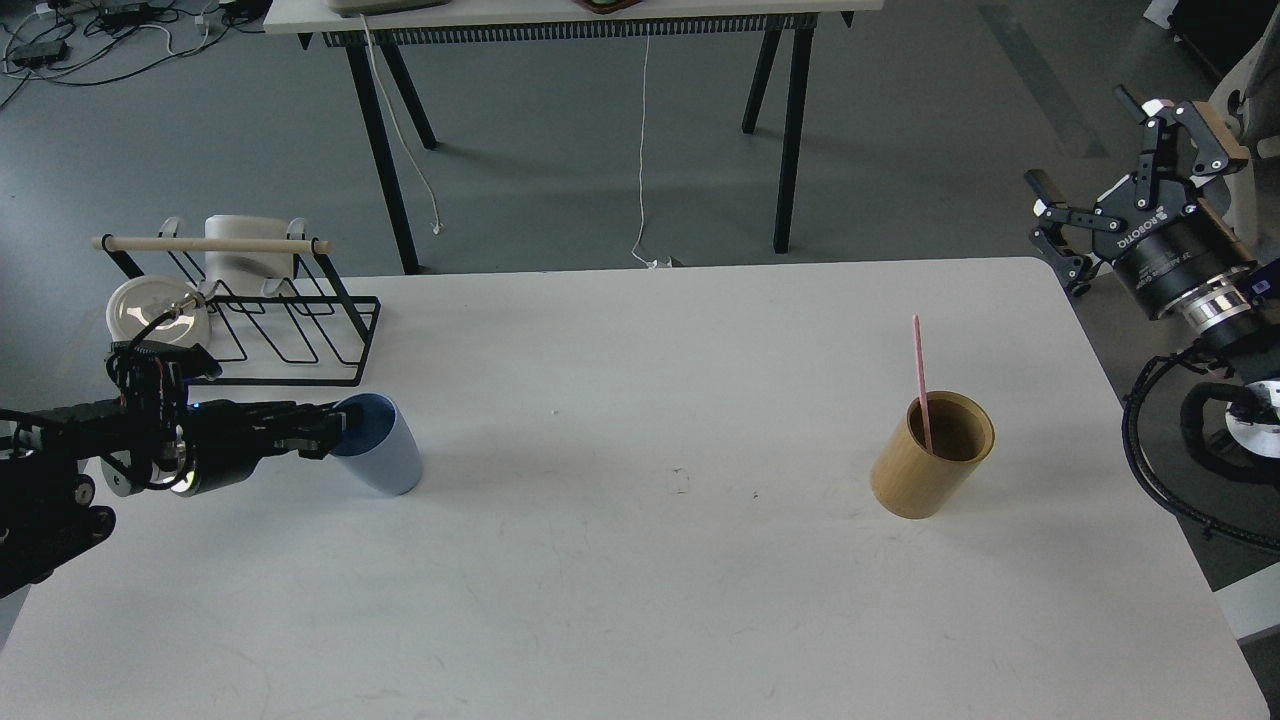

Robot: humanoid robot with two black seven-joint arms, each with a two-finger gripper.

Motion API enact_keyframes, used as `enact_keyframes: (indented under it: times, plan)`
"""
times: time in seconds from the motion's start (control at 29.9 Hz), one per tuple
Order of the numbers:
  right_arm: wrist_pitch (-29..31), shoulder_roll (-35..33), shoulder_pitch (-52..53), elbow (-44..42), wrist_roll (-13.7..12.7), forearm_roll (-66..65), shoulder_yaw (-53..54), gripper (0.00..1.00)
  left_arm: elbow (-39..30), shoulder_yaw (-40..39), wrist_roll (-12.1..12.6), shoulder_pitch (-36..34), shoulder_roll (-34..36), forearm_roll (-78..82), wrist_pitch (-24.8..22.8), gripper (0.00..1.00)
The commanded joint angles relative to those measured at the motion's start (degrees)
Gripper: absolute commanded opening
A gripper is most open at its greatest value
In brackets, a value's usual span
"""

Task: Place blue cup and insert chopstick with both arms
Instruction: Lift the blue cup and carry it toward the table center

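left gripper (335, 425) grips the blue cup (385, 450) rim; right gripper (1120, 165) spread wide.

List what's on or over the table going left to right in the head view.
left gripper → blue cup → pink chopstick, standing in the tan holder → right gripper, off the table's right edge, jaws open. The rack and plate overlap the left arm in x, so they're left out.

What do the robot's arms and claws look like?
Both arms are black. The right gripper has thin black jointed fingers with pale tips, white ROBOTIQ lettering on its round body, a shiny silver ring behind it and thick black cables. The left gripper is dark too, with wire bundles and a silver ring.
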Motion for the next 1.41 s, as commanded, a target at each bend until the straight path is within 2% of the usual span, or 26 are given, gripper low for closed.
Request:
enact_keyframes:
  times: [0.0, 0.17, 0.27, 0.4, 0.5, 0.6, 0.84, 1.04, 1.37]
  plan:
    - [0.0, -0.2, -0.4, 0.0, 0.0, 0.0, 0.1, 0.98, -0.8, -0.7, 0.0, -0.2, 0.7, -0.3, 0.3, 0.01]
    - [0.0, -0.9, -0.4, -0.2, 0.0, 0.1, 0.7, 0.98, -4.0, -2.2, 0.0, -1.2, 1.7, -0.3, 0.2, 0.01]
    - [0.0, -2.2, -0.4, -1.6, 0.0, 0.6, 1.8, 0.98, -7.0, -2.9, 0.0, -4.7, 0.9, -0.6, -0.4, 0.01]
    - [0.0, -3.4, -0.4, -6.0, 0.0, 1.1, 3.6, 0.98, -7.9, -2.7, 0.0, -10.8, -4.7, -1.1, -2.2, 0.01]
    - [0.0, -5.2, -0.8, -8.0, 0.0, 1.1, 3.7, 0.98, -6.1, -2.1, 0.0, -14.3, -11.9, -1.6, -4.5, 0.01]
    - [0.0, -7.3, -1.4, -9.1, 0.0, 1.1, 3.8, 0.98, -0.3, -0.8, 0.0, -15.8, -19.1, -0.6, -4.9, 0.01]
    - [0.0, -8.1, -1.6, -14.8, 0.0, 1.1, 3.5, 0.98, 6.0, 12.6, 0.0, -19.7, -28.3, 4.6, -3.8, 0.01]
    - [0.0, -8.1, -2.9, -15.0, 0.0, 1.1, 3.5, 0.98, 13.8, 13.1, 0.0, -19.6, -32.6, 12.0, -2.0, 0.01]
    - [0.0, -7.6, -3.1, -15.1, 0.0, 1.1, 3.4, 0.98, 13.1, 13.1, 0.0, -19.6, -32.1, 14.0, -1.9, 0.01]
